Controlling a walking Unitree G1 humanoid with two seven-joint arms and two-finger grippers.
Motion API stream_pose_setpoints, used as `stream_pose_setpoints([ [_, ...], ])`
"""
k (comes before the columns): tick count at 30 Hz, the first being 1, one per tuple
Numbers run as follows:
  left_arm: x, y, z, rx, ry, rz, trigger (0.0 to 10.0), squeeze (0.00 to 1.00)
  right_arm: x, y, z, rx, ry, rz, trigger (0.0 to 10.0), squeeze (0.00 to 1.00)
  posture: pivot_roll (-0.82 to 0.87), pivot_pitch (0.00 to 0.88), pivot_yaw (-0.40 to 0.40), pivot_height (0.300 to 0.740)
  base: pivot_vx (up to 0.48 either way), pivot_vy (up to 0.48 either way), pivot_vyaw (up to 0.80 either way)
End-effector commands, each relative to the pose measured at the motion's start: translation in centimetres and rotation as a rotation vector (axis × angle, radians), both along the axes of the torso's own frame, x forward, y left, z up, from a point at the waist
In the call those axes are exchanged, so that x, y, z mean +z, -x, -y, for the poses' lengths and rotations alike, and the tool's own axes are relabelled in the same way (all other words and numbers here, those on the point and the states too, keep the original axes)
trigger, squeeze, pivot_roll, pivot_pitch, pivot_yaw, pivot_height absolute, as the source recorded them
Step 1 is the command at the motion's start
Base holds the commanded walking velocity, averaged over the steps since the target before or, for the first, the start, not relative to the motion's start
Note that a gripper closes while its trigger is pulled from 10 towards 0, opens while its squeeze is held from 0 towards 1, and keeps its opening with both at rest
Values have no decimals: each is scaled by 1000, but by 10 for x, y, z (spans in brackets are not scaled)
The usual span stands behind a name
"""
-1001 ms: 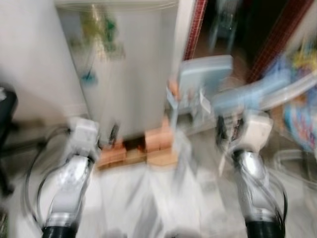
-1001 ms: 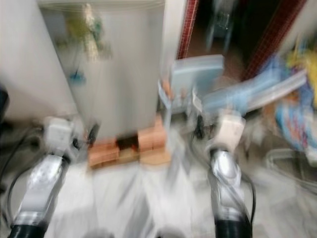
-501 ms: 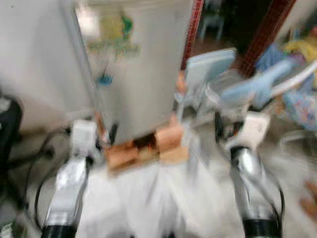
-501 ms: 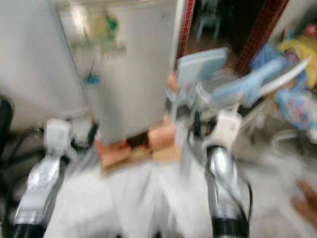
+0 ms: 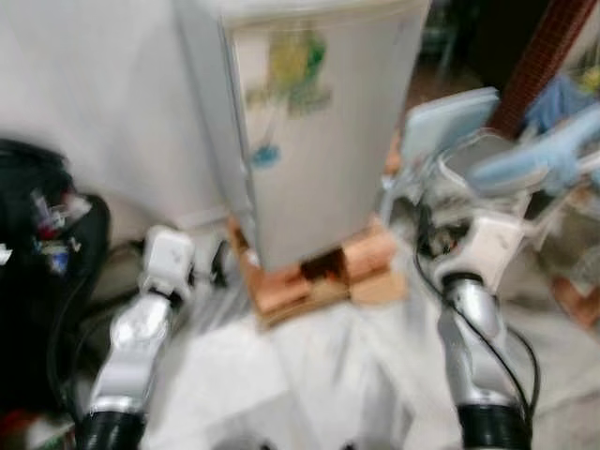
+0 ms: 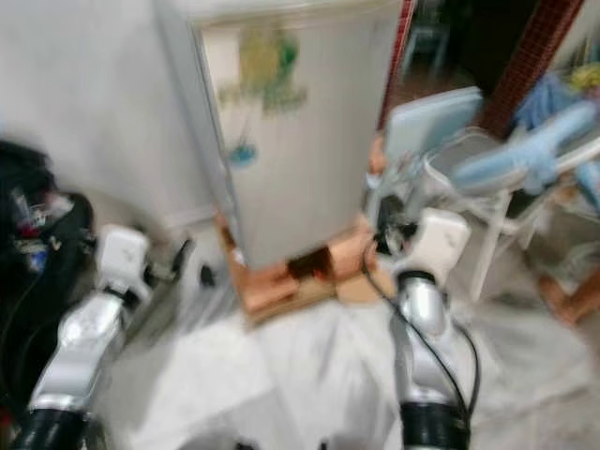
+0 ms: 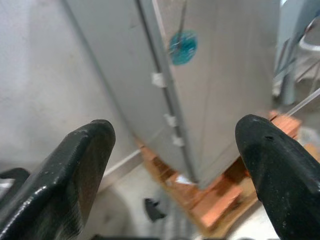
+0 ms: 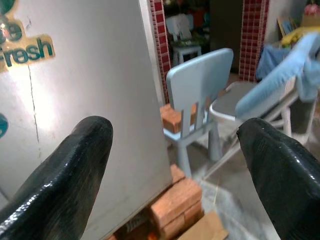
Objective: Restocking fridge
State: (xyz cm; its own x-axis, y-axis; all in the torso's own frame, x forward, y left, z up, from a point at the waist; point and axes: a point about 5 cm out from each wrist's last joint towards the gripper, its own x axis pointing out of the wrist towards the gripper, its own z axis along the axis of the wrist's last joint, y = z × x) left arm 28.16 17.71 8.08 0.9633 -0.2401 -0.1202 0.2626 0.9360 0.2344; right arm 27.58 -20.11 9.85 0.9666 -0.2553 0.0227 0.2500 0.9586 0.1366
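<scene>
A grey fridge (image 5: 319,141) stands with its door shut, a green and yellow sticker near the top and a teal round one (image 7: 182,47) lower down. It rests on orange bricks (image 5: 319,277). My left arm (image 5: 141,333) reaches forward at the fridge's left corner. Its gripper (image 7: 175,135) is open, with nothing between the fingers, facing the door's hinge edge. My right arm (image 5: 473,328) is raised at the fridge's right side. Its gripper (image 8: 175,130) is also open and holds nothing, pointing at the fridge's side and a chair. The eye views are blurred.
A light blue child's chair (image 8: 197,85) stands right of the fridge with a brick (image 8: 172,117) on its seat. To the right of it is a white frame with blue cloth (image 5: 553,150). A black bag (image 5: 47,272) lies at the left by the white wall. A red tiled pillar (image 5: 548,47) rises at the back right.
The camera has swung left, so the fridge now sits further right in the picture and the black bag has come into view. Both arms keep their pose.
</scene>
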Motion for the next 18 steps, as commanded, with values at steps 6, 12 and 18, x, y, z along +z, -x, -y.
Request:
stream_pose_setpoints([
  [6, 0, -17, -8, -8, -42, -18, 10000, 0, 0, 5, -1, -26, 22, 11, 10000, 0, -85, 0, 91, 740, 0, 0, 0],
  [12, -4, -14, -9, 6, -32, -32, 10000, 0, 2, 5, -8, -21, 15, 13, 10000, 0, -66, 0, 61, 740, 0, 0, 0],
  [18, -8, -12, -3, 15, -5, -7, 10000, 0, 1, 8, -8, 22, 25, -5, 10000, 0, -56, 0, -6, 740, 0, 427, 0],
])
